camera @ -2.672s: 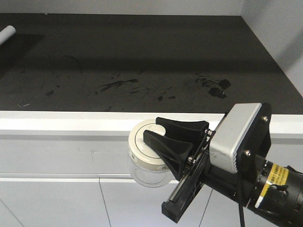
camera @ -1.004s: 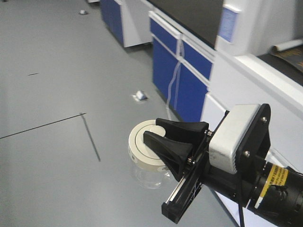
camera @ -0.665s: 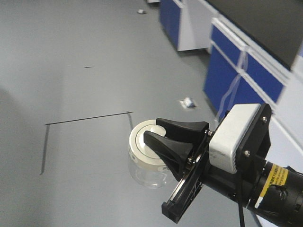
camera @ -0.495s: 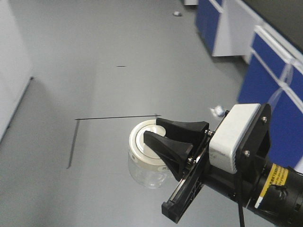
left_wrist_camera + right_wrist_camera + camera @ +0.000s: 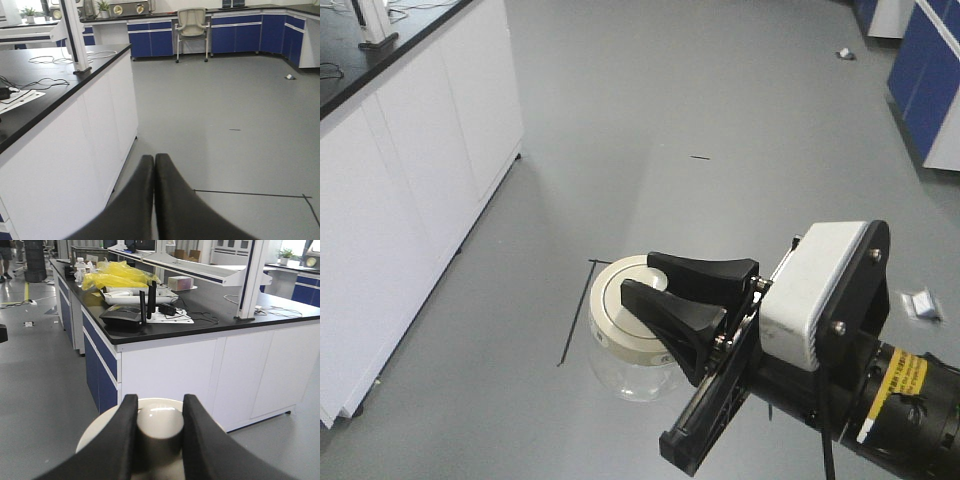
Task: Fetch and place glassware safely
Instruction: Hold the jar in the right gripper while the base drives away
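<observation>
The glassware (image 5: 620, 365) is a small squat clear glass jar with a round cream-white lid (image 5: 612, 310) and a central knob. My right gripper (image 5: 645, 273) is shut on the knob and holds the jar in the air over the grey floor. In the right wrist view the two black fingers clamp the knob (image 5: 160, 427) from both sides, with the right gripper (image 5: 159, 401) centred on it. My left gripper (image 5: 154, 159) is shut and empty, its fingers pressed together, pointing at the floor beside a white cabinet. The jar looks empty.
A white cabinet with a black worktop (image 5: 390, 150) stands at the left. Blue cabinets (image 5: 935, 70) are at the far right, with paper scraps (image 5: 922, 303) on the floor. The right wrist view shows a bench (image 5: 210, 315) with yellow bags, a tray and cables. A chair (image 5: 192, 25) stands far off.
The whole scene has swung: the blue cabinets slid off to the right and the white cabinet came in at the left. The right gripper keeps the same hold on the jar's knob.
</observation>
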Robot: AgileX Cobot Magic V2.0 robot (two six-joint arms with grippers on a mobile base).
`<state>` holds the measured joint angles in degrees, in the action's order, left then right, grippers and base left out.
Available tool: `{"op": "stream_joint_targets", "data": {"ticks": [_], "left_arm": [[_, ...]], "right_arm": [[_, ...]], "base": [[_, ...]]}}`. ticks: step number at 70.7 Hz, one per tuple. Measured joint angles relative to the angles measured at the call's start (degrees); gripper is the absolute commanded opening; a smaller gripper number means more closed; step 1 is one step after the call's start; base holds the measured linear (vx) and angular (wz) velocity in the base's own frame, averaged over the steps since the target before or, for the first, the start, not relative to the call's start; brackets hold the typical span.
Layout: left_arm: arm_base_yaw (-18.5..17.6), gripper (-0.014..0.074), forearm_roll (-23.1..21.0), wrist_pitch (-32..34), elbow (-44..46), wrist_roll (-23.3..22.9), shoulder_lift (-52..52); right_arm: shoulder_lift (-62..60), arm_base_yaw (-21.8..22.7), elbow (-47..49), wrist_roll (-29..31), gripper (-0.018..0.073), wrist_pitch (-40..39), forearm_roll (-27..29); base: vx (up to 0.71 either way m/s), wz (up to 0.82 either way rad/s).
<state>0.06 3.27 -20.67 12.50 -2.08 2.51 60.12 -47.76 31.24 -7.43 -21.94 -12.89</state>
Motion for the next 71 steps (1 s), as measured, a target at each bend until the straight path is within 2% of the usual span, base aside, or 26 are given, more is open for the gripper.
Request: {"op": "stream_joint_targets", "data": {"ticks": [26,71], "left_arm": [[0.0,-0.0007,0.0,0.0,0.0,0.0,0.0],[0.0,-0.0007,0.0,0.0,0.0,0.0,0.0]], "right_arm": [[0.0,0.0,0.0,0.0,-0.0003,0.0,0.0],[0.0,0.0,-0.06,0.0,-0.0003,0.0,0.0]], "base": [[0.34,0.06],[0.39,-0.15]]}}
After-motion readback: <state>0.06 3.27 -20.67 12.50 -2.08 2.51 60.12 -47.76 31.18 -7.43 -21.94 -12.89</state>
